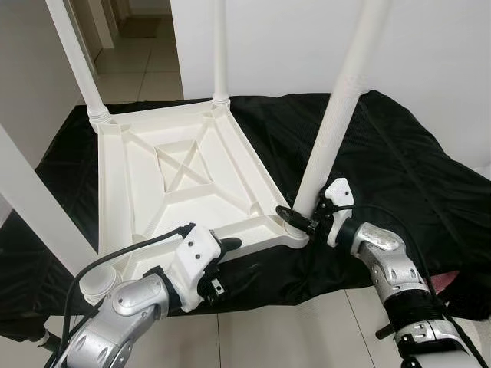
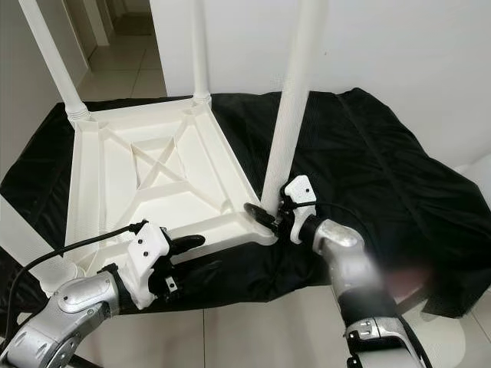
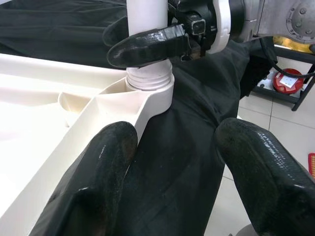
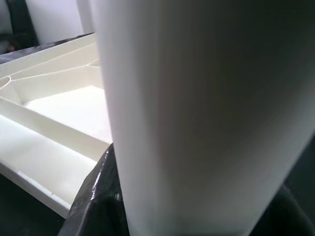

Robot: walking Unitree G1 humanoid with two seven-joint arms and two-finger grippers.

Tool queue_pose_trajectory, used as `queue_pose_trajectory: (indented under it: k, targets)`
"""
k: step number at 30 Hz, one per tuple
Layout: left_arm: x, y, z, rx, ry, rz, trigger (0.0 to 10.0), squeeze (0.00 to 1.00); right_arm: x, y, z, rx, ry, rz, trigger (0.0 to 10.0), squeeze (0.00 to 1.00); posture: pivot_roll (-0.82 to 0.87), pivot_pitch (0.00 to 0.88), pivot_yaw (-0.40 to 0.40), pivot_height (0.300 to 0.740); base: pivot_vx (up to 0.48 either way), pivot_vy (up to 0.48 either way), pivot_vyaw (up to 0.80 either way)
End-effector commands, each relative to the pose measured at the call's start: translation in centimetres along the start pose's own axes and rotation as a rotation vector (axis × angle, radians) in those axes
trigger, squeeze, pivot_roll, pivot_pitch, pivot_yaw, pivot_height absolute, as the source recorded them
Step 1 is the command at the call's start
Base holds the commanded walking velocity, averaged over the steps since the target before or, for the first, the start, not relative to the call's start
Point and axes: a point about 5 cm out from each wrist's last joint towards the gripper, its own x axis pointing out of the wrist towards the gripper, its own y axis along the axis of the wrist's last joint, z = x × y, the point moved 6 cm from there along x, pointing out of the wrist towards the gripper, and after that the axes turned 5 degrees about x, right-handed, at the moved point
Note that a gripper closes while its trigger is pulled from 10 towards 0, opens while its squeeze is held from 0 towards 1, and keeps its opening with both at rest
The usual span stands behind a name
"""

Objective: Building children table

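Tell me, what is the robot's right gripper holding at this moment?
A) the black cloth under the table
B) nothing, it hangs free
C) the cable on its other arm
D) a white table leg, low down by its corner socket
D: the right gripper has its black fingers on both sides of the white table leg, just above the corner socket of the upturned tabletop.

Both arms are silver metal with rounded joint housings and ribbed black sections. Each wrist carries a white plastic block leading to glossy black fingers. The left gripper (image 1: pixel 219 257) trails a black cable; the right gripper (image 1: pixel 301 220) shows small dark connectors.
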Motion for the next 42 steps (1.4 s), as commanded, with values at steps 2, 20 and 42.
queue_pose_trajectory:
  k: [2,20,42]
  targets:
    - [0.0,-0.3,0.0,0.003,0.007,-0.017,10.0,0.0,0.1,-1.3,0.6,0.006,-0.108,-0.052,10.0,0.0,0.01,0.039,0.014,0.74,0.0,0.0,0.0]
    - [0.2,-0.6,-0.9,0.043,0.046,-0.025,10.0,0.0,-0.5,-1.9,0.9,0.1,-0.503,-0.005,10.0,0.0,0.01,0.039,0.015,0.74,0.0,0.0,0.0]
    - [-0.1,-0.7,-3.2,0.118,0.166,-0.038,10.0,0.0,-1.2,-1.3,-1.1,0.237,-0.822,0.089,10.0,0.08,0.02,0.029,-0.016,0.74,0.0,0.0,0.0]
